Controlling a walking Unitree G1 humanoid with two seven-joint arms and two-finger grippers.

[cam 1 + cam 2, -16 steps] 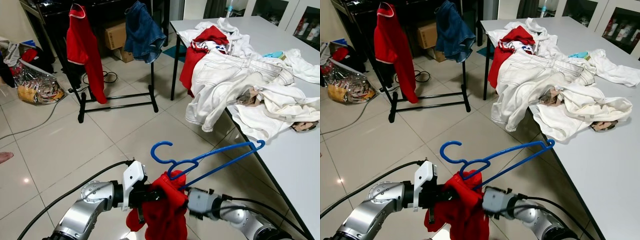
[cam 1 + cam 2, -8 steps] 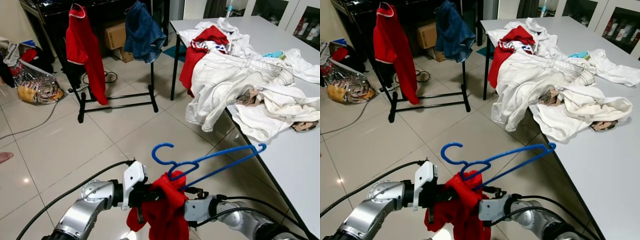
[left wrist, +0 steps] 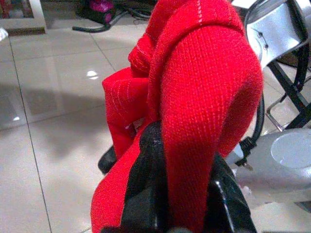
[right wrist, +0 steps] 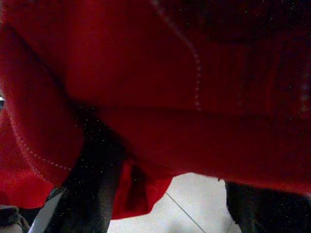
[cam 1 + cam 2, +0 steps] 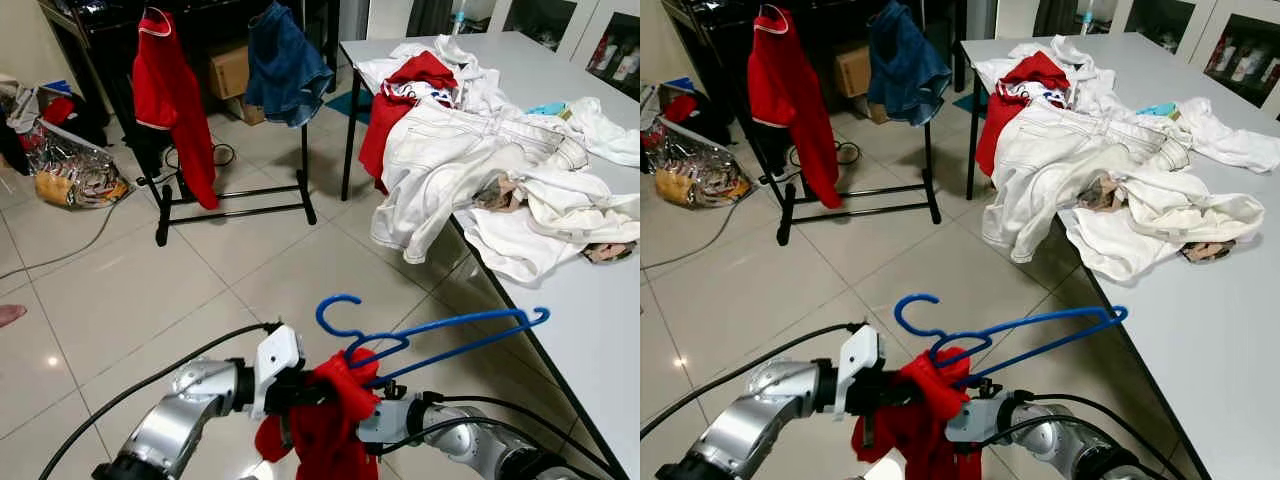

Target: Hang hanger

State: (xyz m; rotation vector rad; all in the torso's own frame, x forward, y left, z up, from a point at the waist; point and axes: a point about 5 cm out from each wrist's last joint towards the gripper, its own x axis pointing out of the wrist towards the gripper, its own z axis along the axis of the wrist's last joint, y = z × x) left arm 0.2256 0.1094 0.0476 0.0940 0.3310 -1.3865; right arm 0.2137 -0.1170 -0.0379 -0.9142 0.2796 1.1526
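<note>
A blue plastic hanger (image 5: 450, 324) hangs tilted above the floor, its hook (image 5: 335, 300) up and one shoulder tucked into a red knit garment (image 5: 325, 430). My left gripper (image 3: 180, 213) is shut on a fold of that garment, with the cloth draped over its black fingers (image 3: 146, 194). My right gripper (image 4: 170, 194) sits under the garment from the other side. Its dark fingers (image 4: 92, 184) stand wide apart with red cloth lying across them. Where the hanger's lower end rests is hidden by the cloth.
A black clothes rack (image 5: 305, 170) stands ahead on the tiles, carrying a red shirt (image 5: 165, 90) and a blue denim piece (image 5: 285, 60). On my right is a white table (image 5: 600, 330) piled with white clothes (image 5: 470, 160). Bags (image 5: 75, 170) lie at far left.
The hanger has shifted to the right and levelled out a little. The right arm has slid further in under the red garment. The left gripper keeps its hold.
</note>
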